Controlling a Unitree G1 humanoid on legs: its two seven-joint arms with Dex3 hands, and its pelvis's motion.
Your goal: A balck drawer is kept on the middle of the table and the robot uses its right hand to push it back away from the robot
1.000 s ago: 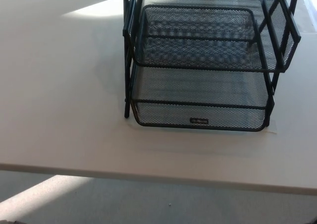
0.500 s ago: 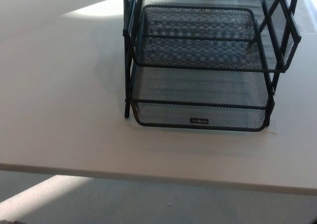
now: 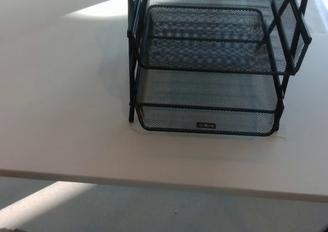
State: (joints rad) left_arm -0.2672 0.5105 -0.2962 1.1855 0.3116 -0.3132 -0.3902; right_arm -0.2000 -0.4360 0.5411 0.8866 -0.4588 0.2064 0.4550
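On the pale surface (image 3: 61, 88), right of centre in the head view, sits the black mesh drawer (image 3: 207, 96), a stacked wire rack with its lowest tray poking out toward the near edge and a small label plate (image 3: 206, 124) on its front lip. No robot hand shows anywhere, left or right, so whether either one is released or clenched cannot be told.

So the push looks not yet begun. For the right robot hand, the sensible target is that low front lip near the label plate, close to the middle so the rack slides straight and does not swivel. Contact low down matters, I would say: shoving the upper tray (image 3: 205, 37) could tip the frame or rock it on its thin legs (image 3: 132, 109). A flat, steady press away from the robot, fingers kept out of the mesh, seems the safe way. The bare surface beyond the rack is cut off at the top.
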